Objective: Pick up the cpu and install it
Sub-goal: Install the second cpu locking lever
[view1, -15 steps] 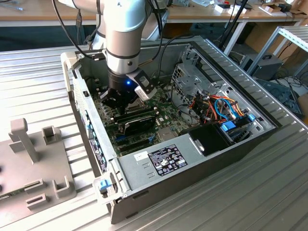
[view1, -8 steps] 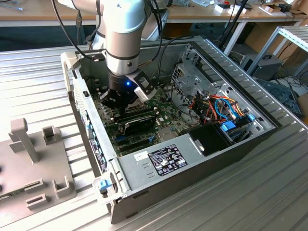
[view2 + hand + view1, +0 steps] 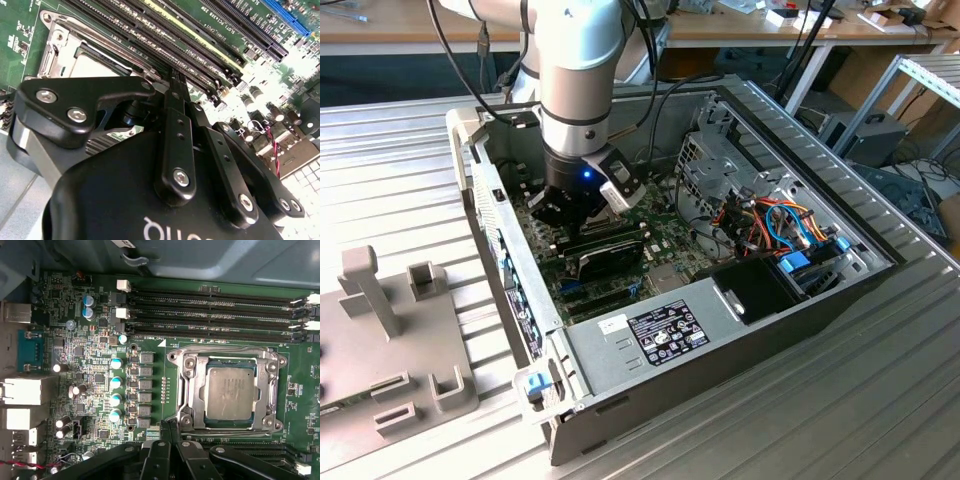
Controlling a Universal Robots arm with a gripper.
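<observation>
The small flat square cpu [image 3: 231, 393] with its dull silver-grey metal top lay seated in the dark square socket [image 3: 228, 388], inside a hinged frame of bright pressed steel, on the green circuit board [image 3: 100, 340] of the open grey steel computer case [image 3: 720, 345]. From how it lay, flat and square to the frame, I judged it already dropped into place. Whether the frame was latched down over it I could not make out.

The black claw [image 3: 170, 432] hung just above the board, its two slim fingers [image 3: 172, 447] pressed together with nothing between them. In the first wrist view its tip sat right at the edge of the socket frame, near one corner, so the chip lay just beyond the fingertips, close but not touched. Being square, the chip had no long axis to speak of; its sides ran parallel to the long black memory slots [image 3: 215, 315] beyond it.

In the second wrist view the matte black finger links, studded with shiny screw heads, crossed in front of the same socket [image 3: 80, 55], pale metal glinting behind them. From the exterior view the silver-grey arm [image 3: 578, 70] reached straight down into the case, which rested on a ribbed aluminium desk [image 3: 820, 400], beside a long black expansion card [image 3: 605, 255].
</observation>
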